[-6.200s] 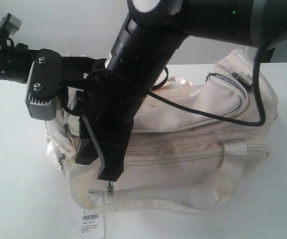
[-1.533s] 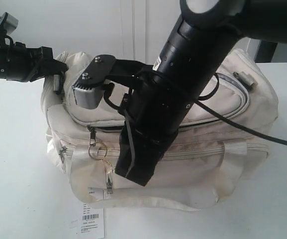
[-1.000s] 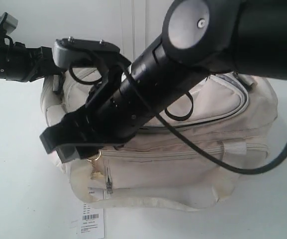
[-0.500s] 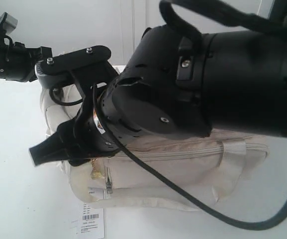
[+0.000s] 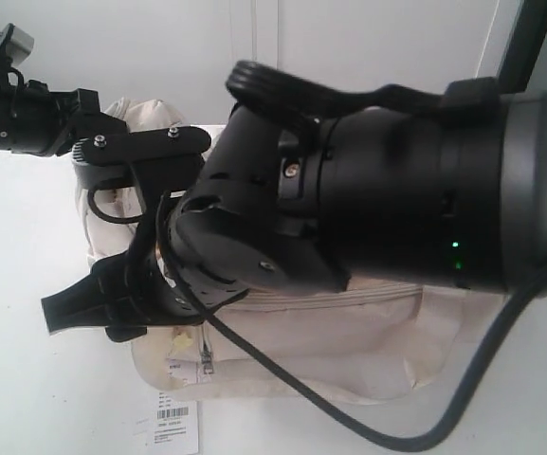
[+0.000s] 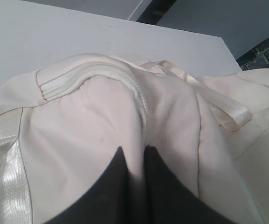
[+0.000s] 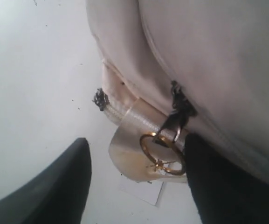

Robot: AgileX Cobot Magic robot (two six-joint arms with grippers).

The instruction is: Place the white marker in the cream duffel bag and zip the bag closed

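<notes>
On the white bench (image 5: 27, 379), the cream duffel bag (image 5: 349, 327) is being seen standing on its base, much of it being hidden in the exterior view by the black right arm (image 5: 396, 209). Soft cream fabric, a ribbed curved zipper (image 6: 85, 77) and a glossy webbing handle (image 6: 220, 102) are being shown in the left wrist view. A fold of the bag's end beside that zipper is being pinched by the left pincer (image 6: 139, 182), its fingers drawn narrow. The right pincer (image 7: 134, 186) is being held wide at the bag's lower front corner, with a dark zipper pull (image 7: 178, 114) and a gold ring (image 7: 145, 148) being framed between its fingers. A white tag (image 5: 176, 424) is being seen flat on the bench by the bag; a barcode is being shown on it, its small print being too fine to be read. Where the white marker lies cannot be told.
</notes>
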